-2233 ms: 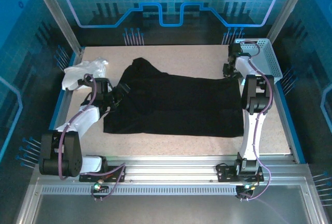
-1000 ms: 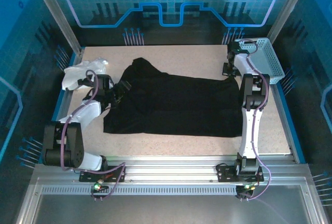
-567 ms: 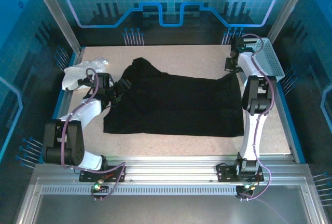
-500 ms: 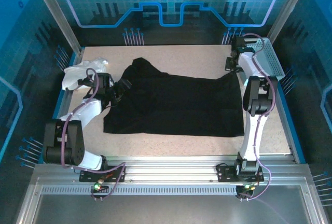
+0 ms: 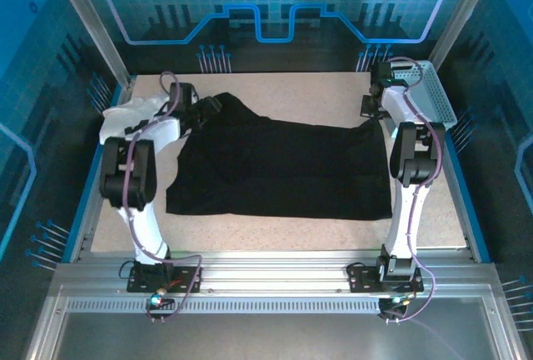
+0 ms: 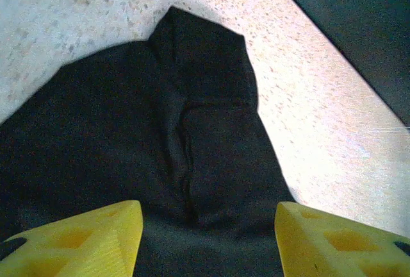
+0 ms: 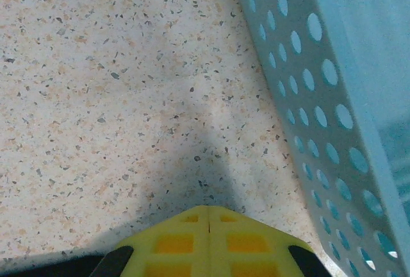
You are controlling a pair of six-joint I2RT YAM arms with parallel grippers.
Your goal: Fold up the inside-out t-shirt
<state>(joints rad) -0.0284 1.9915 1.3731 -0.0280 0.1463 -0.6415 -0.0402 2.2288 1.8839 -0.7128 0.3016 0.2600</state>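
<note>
Black cloth: the inside-out t-shirt (image 5: 283, 168) lies spread flat across the middle of the speckled table (image 5: 291, 89), with one lobe of fabric poking out toward the far left.

Left gripper (image 5: 204, 108) is at that far-left lobe. In the wrist view its yellow fingers (image 6: 83, 238) stand well apart, with nothing pinched between them, and the dark fabric (image 6: 192, 161) and its seam run under the gap (image 6: 208, 245). Cannot tell whether the tips touch the cloth.

Right gripper (image 5: 371, 106) is at the far-right corner of the shirt, just beside the perforated light-blue basket (image 5: 433, 93). Its jaws are pressed together (image 7: 210, 238) over bare tabletop (image 7: 96, 65), with nothing visible between the tips, and the basket wall (image 7: 333, 97) is to its right.

A white plastic bag sits bunched at the far-left table edge, just left of the left forearm and apart from the shirt.
</note>
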